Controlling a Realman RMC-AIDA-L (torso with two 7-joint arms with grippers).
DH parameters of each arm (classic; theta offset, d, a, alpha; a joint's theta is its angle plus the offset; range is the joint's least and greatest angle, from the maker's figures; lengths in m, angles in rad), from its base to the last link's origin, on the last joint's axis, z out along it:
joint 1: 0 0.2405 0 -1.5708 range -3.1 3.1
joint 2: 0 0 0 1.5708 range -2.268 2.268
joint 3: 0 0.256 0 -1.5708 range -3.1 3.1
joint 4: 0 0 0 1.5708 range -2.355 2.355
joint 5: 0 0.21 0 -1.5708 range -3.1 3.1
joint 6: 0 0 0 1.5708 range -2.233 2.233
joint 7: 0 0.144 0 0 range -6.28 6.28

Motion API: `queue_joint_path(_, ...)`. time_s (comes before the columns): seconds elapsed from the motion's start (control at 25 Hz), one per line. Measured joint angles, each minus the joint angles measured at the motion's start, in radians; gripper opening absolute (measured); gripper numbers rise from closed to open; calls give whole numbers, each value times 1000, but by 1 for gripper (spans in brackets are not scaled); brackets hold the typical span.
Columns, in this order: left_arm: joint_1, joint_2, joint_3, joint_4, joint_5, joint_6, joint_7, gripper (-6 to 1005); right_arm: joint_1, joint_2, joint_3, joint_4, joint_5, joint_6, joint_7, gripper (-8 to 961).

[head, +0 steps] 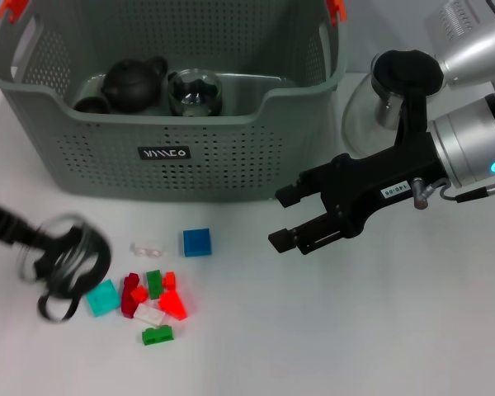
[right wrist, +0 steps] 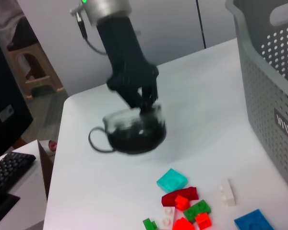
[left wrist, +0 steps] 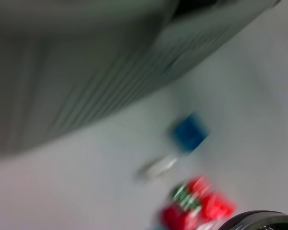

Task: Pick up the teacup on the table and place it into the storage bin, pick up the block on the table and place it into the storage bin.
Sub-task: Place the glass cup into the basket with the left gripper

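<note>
left gripper – jaws grasping teacup, clear only from right wrist | right gripper – jaws released

Scattered blocks crowd the table before the storage bin.

Grey-green perforated storage bin, blue block, black right end effector

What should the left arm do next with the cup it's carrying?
Probably lift higher and swing toward the storage bin. The left gripper is shut on the glass teacup, held above the table beside the block pile, below the bin's rim. The right gripper hangs open, apart from it.
</note>
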Motion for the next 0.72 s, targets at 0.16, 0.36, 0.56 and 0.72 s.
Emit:
queue_joint_path(0.16,-38,37,-60,-8,-140,73,-22,41,-1,-2,0,0,15,-6,0,824)
queue_joint_path(0.36,-75,102,-45,46,-354,80,-86,41,-1,-3,-1,0,20,-29,5,824)
queue_joint_path(0.56,-146,146,-41,126,-402,-4,-95,40,-5,-10,-1,0,17,-70,10,825)
queue_joint_path(0.72,-180,150,-7,173,-402,-150,-87,40,-17,-12,-7,0,13,-87,11,825)
